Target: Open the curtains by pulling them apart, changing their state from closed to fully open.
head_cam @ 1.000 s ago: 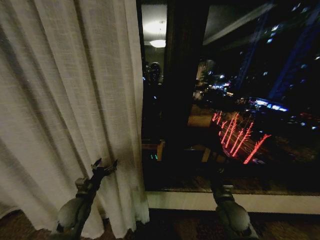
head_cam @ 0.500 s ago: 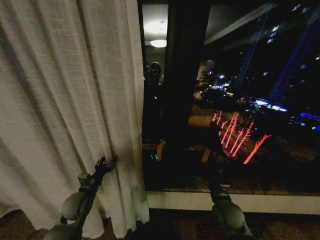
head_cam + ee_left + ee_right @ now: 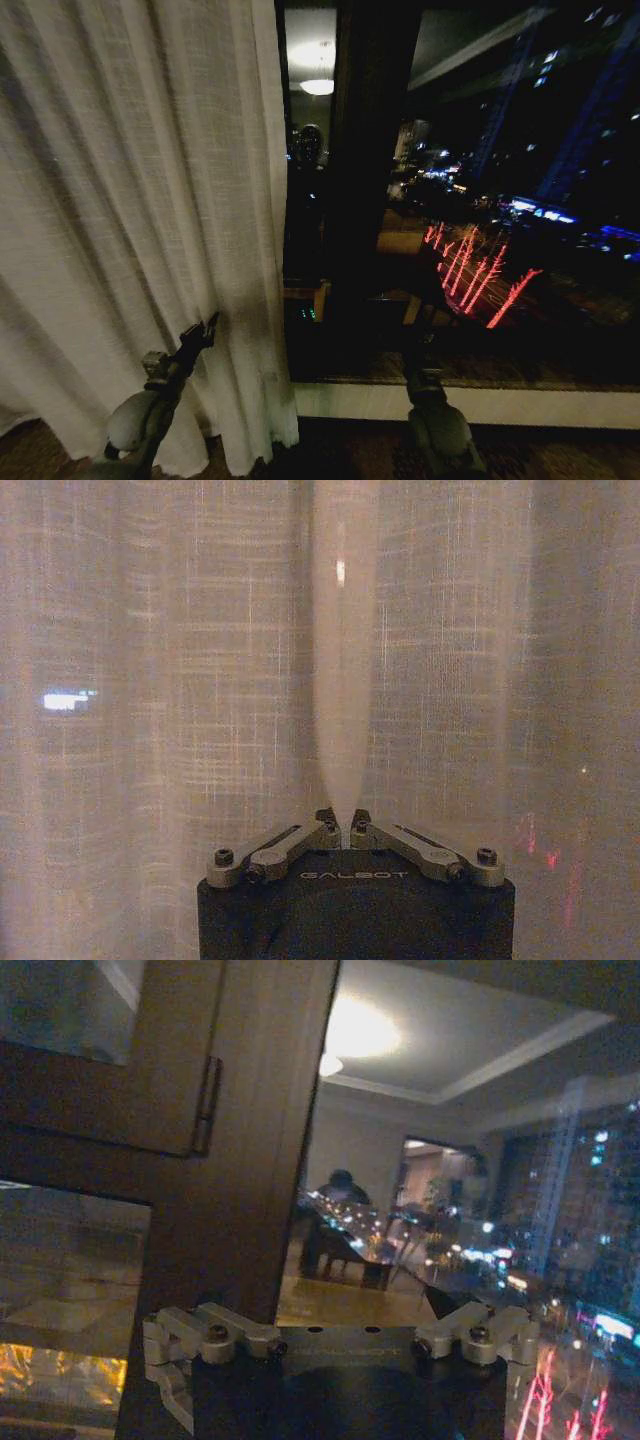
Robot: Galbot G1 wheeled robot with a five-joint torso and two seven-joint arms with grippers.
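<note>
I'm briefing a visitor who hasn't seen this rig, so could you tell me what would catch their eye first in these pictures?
The pale sheer curtain fills the left half of the head view, beside a dark window with city lights and red glows. Low on the curtain, the left end effector is shut on a pinched fold. The right end effector is open, facing the window frame.

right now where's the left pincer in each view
Head view: left pincer low on the left, against the sheer curtain.
Left wrist view: left pincer at the bottom middle, shut on a pinched curtain fold.
Right wrist view: not in it.
Shared landmark: the curtain's pleats.
</note>
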